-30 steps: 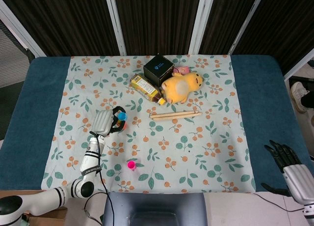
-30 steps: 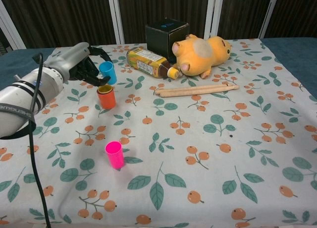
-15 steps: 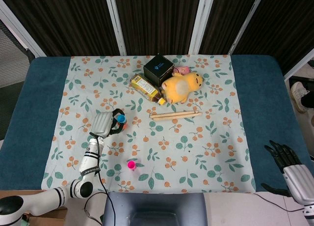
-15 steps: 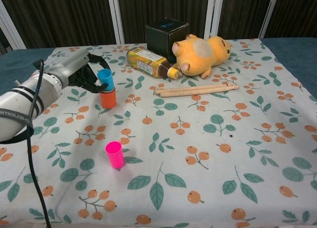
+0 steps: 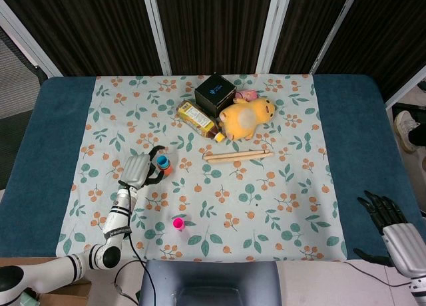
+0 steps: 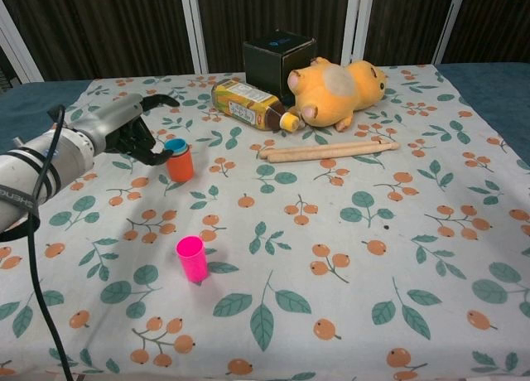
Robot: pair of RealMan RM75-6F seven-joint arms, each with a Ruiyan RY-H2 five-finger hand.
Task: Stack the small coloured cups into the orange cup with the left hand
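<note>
Blue cup (image 6: 175,144) sitting nested in orange cup (image 6: 180,163); left hand (image 6: 132,129) spreading open just beside. Pink cup (image 6: 191,258) standing apart, nearer camera. Head view alone showing right hand (image 5: 386,216), fingers apart, holding nothing.

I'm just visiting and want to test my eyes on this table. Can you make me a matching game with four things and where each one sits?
Things:
1. blue cup
2. pink cup
3. wooden stick
4. black box

Places:
A. alone on the cloth, nearest the robot
B. inside the orange cup
C. at the far edge, behind the bottle
D. lying flat in front of the yellow plush toy

Pairs: 1-B, 2-A, 3-D, 4-C
</note>
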